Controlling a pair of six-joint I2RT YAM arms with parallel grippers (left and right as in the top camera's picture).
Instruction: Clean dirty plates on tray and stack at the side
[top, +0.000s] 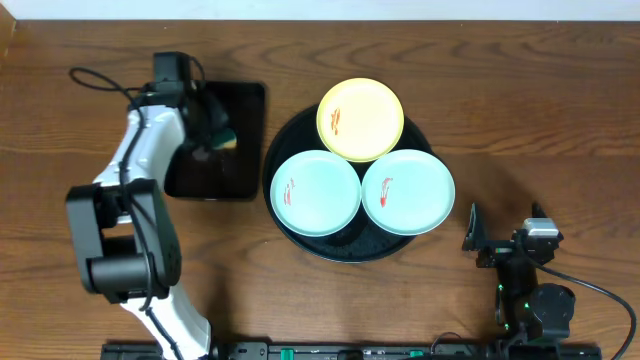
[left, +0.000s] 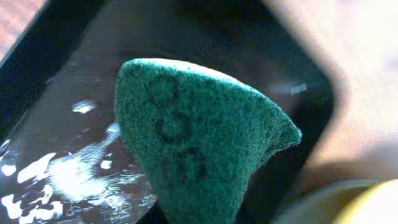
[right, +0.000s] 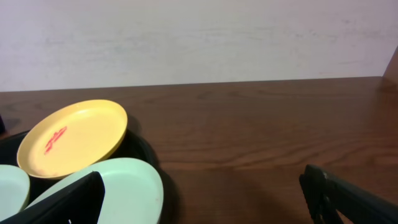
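Observation:
The round black tray (top: 290, 235) holds three plates. The yellow plate (top: 360, 120) is at the back. One mint plate (top: 316, 193) is front left and the other mint plate (top: 407, 191) is front right. Each has a red-orange smear. My left gripper (top: 213, 128) is over the rectangular black tray, shut on the teal sponge (left: 193, 143), which fills the left wrist view and hides the fingers. My right gripper (right: 202, 208) is open and empty, right of the round tray; the right wrist view shows the yellow plate (right: 71, 137) and a mint plate (right: 124, 183).
The rectangular black tray (top: 240, 175) lies left of the round tray; its wet, shiny floor (left: 56, 168) shows under the sponge. Bare wooden table (top: 540, 120) stretches right of the round tray. A pale wall (right: 199, 37) stands behind the table.

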